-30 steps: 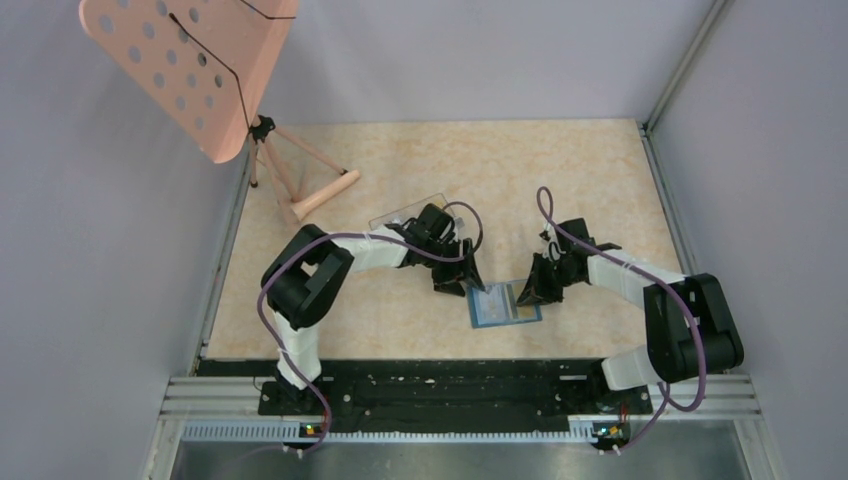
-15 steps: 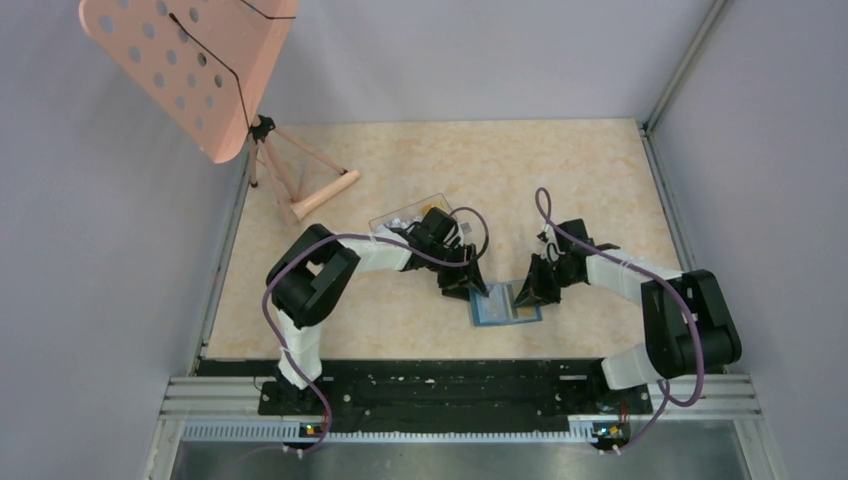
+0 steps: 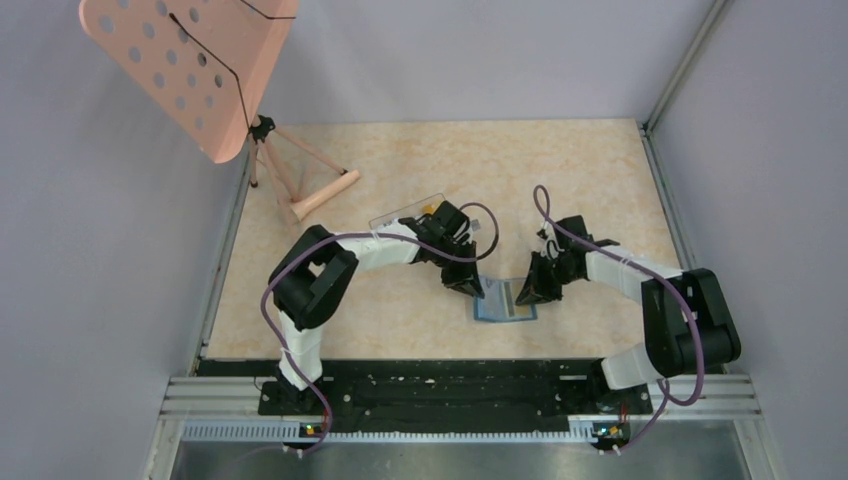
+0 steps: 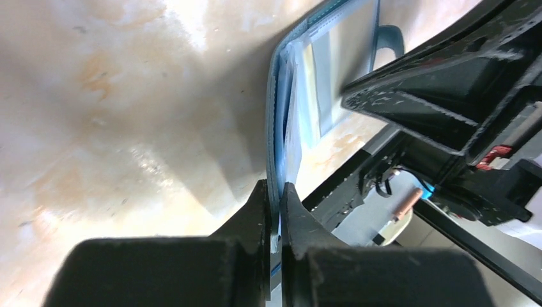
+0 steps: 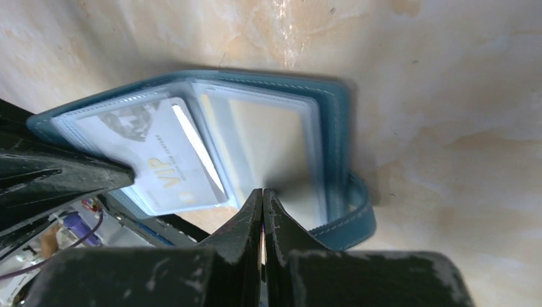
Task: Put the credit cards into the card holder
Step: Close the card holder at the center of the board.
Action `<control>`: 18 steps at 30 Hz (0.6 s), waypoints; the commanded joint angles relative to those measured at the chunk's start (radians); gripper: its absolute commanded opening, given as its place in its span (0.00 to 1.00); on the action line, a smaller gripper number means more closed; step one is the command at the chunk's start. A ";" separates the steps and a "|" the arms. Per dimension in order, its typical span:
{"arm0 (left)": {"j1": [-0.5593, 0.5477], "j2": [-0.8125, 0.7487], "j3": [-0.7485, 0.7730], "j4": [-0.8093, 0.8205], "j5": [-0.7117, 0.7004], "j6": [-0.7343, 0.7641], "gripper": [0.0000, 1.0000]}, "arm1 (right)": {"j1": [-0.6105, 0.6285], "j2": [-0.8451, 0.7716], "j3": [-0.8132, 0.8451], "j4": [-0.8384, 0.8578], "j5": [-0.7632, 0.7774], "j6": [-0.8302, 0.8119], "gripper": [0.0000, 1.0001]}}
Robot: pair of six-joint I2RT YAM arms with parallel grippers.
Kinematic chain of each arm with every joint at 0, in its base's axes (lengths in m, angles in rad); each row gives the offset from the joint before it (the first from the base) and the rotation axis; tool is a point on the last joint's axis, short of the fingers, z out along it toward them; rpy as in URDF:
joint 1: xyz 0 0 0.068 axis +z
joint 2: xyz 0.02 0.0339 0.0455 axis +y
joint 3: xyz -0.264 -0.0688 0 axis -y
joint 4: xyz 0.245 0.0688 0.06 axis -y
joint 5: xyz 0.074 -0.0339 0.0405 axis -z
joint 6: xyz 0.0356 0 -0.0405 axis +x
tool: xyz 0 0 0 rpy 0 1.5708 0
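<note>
The teal-blue card holder lies open on the table between both grippers. My left gripper is shut on the edge of its left cover, which stands tilted up off the table. In the right wrist view a whitish credit card marked VIP sits in a clear pocket of the left half. A yellowish card shows dimly behind the clear pocket on the right half. My right gripper is shut, its tips resting on that right half near the snap tab.
A clear plastic box lies just behind the left arm's wrist. A pink perforated music stand on a tripod stands at the back left corner. Grey walls close the table on three sides.
My left gripper moved right to the card holder's left edge and closed on it, lifting that cover. The card holder shifted slightly. The right gripper stayed shut in place.
</note>
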 commanded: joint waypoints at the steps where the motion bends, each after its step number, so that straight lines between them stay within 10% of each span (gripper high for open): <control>1: 0.004 -0.048 0.079 -0.260 -0.138 0.114 0.00 | 0.005 -0.005 0.053 -0.051 0.104 -0.051 0.00; 14: 0.003 -0.047 0.233 -0.629 -0.249 0.234 0.00 | 0.087 0.035 0.071 -0.003 0.086 -0.033 0.00; 18: 0.001 -0.023 0.245 -0.551 -0.118 0.182 0.24 | 0.118 0.068 0.029 0.070 0.034 0.014 0.00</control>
